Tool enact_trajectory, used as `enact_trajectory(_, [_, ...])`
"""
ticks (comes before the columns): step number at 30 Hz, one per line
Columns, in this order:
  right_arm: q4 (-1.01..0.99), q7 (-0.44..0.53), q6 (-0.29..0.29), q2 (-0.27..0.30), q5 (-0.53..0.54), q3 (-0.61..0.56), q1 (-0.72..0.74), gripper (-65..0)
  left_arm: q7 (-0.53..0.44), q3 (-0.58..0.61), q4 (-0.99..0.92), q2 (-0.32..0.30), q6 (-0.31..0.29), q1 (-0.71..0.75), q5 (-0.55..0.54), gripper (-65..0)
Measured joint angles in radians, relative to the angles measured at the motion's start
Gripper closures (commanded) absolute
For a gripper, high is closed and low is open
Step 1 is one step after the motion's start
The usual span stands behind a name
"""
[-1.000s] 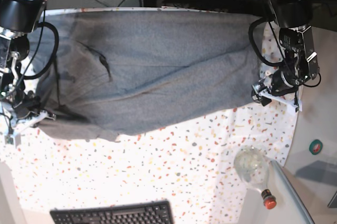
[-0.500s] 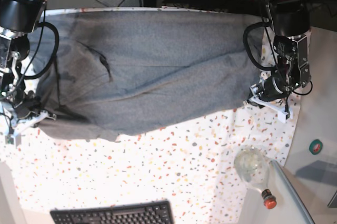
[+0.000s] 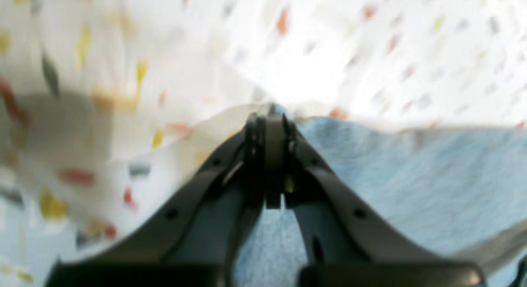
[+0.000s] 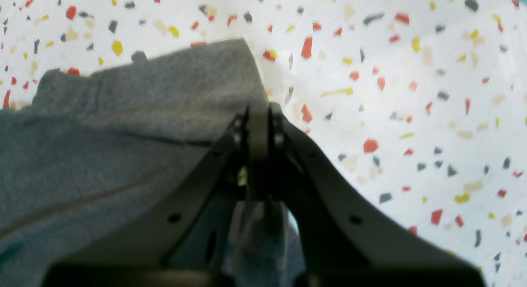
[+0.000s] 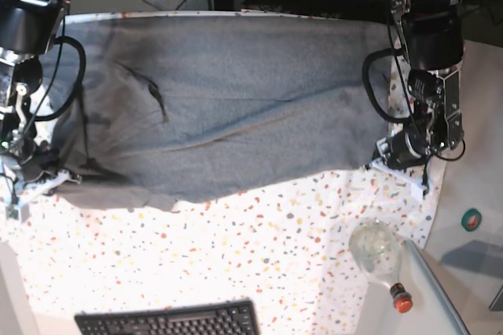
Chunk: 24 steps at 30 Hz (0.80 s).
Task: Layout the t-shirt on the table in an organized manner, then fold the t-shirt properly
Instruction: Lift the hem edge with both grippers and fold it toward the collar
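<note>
The grey t-shirt [image 5: 236, 99] lies spread wide across the far half of the speckled table [image 5: 259, 248], with creases toward its left side. My left gripper [image 5: 377, 162] sits low at the shirt's near right corner. In the left wrist view this left gripper [image 3: 269, 114] is shut on the t-shirt [image 3: 411, 176] edge, and the table cloth [image 3: 123, 114] puckers up beside it. My right gripper [image 5: 64, 176] is at the shirt's near left corner. Seen from the right wrist, the right gripper [image 4: 259, 114] is shut on a fold of the t-shirt [image 4: 103, 134] over the table [image 4: 411, 93].
A black keyboard [image 5: 169, 321] lies at the near edge. A clear glass bottle with a red cap [image 5: 380, 256] lies at the near right, by the table's curved right edge. A green tape roll [image 5: 471, 219] sits off the table. Cables run along the far edge.
My left gripper moved in and down to the shirt's near right corner and went from open to shut on the fabric. The right gripper has held its grip in place.
</note>
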Motion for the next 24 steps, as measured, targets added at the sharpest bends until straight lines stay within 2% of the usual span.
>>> enact_trajectory(5, [-0.084, 0.036, 0.013, 0.041, -0.002, 0.002, 0.057, 0.0, -0.002, 0.0, 0.071, -0.002, 0.0, -0.054, -0.005, 0.0])
enact_trajectory(9, [-0.187, 0.09, 0.164, 0.07, -0.005, 0.001, 0.107, 0.0, -0.002, 0.001, 0.071, 0.004, 0.0, -0.101, -0.005, 0.0])
enact_trajectory(12, [-0.262, 0.176, 0.228, 0.079, -0.009, 0.0, 0.134, 0.0, -0.002, 0.003, 0.072, 0.01, -0.001, -0.106, -0.005, 0.0])
enact_trajectory(18, [-0.422, 0.394, 0.233, 0.125, -0.014, -0.007, 0.171, 0.0, 0.001, 0.003, 0.071, 0.018, 0.0, -0.103, 0.0, 0.0])
enact_trajectory(22, [-0.513, 0.505, 0.23, 0.186, -0.014, -0.178, 0.192, 0.0, 0.0, 0.002, 0.071, 0.019, 0.0, -0.092, 0.0, 0.0])
enact_trajectory(24, [-0.549, 0.571, 0.23, 0.198, -0.011, -0.261, 0.193, 0.0, 0.002, 0.002, 0.071, 0.021, 0.0, -0.088, 0.0, 0.0])
